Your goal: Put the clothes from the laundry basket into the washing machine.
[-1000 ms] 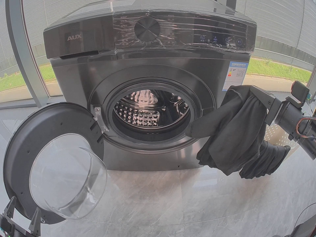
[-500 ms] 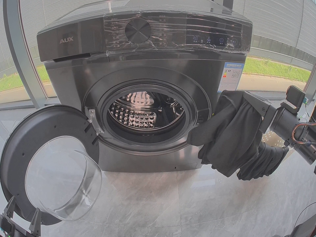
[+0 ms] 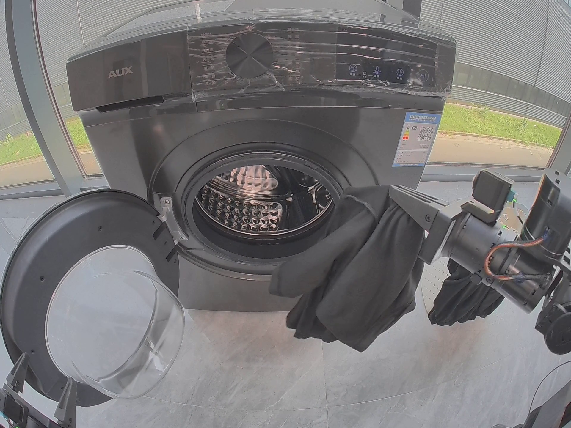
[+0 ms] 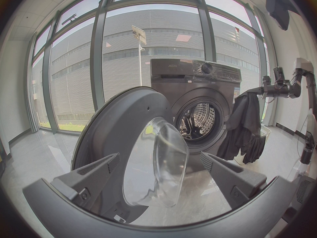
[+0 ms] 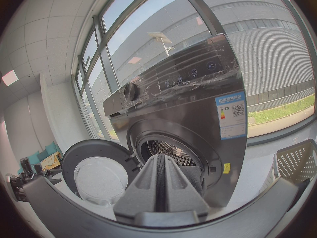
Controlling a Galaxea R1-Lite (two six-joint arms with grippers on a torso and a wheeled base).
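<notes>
Head view: the right end effector is pinched tight on a dark garment. The garment hangs in front of the washing machine, across the lower right rim of its open drum. The machine's door stands swung open on its left.

Left wrist view: the left end effector is spread wide and empty, facing that door.

Right wrist view: the laundry basket sits beside the machine's right flank.

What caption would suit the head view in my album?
Right gripper holds a dark garment in front of the open washing machine.
</notes>
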